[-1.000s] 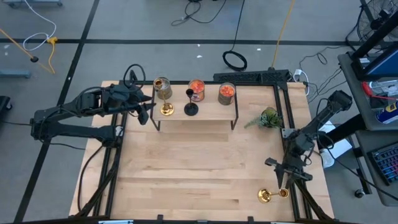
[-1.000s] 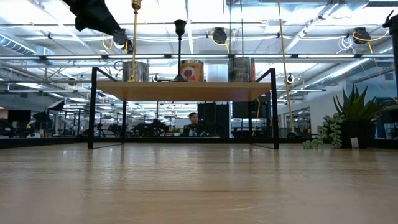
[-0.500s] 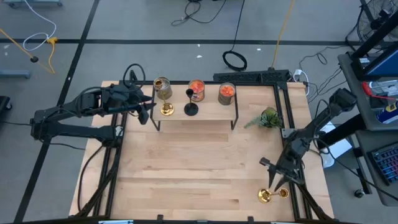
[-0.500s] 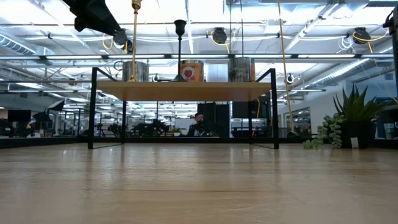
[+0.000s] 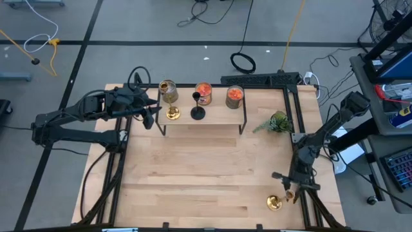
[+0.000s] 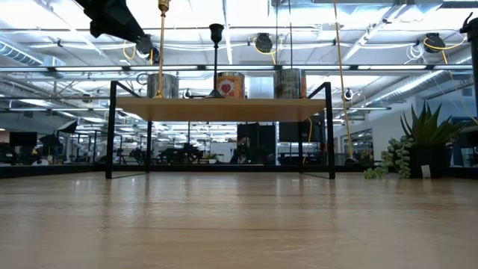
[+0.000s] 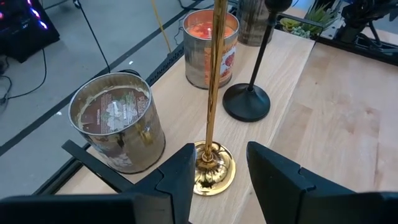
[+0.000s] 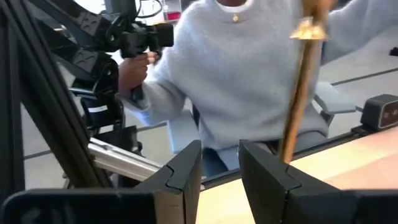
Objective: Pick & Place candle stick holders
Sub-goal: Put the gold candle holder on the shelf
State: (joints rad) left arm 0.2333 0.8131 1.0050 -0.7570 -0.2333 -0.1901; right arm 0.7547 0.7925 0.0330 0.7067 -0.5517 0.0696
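Observation:
A gold candle stick holder (image 5: 172, 113) and a black one (image 5: 197, 113) stand by their round bases on the raised shelf (image 5: 219, 118) at the far side. My left gripper (image 5: 153, 116) hovers open beside the shelf's left end. In the left wrist view (image 7: 221, 149) its fingers stand either side of the gold holder's base (image 7: 211, 173), apart from it. A second gold holder (image 5: 275, 202) stands tipped a little at the near right corner. My right gripper (image 5: 288, 193) is open right beside its stem (image 8: 300, 93), which shows off to one side of the fingers.
Three short jars (image 5: 168, 91) (image 5: 203, 93) (image 5: 234, 96) stand at the back of the shelf. A green plant sprig (image 5: 278, 122) lies at the right. A person in a grey sweater (image 8: 249, 81) sits beyond the near edge, holding a black handle (image 8: 134, 46).
My right gripper has moved toward the table's near edge, closing in on the gold holder at the near right corner. The holder's base has stayed in place, but its top has tipped a little toward the far side.

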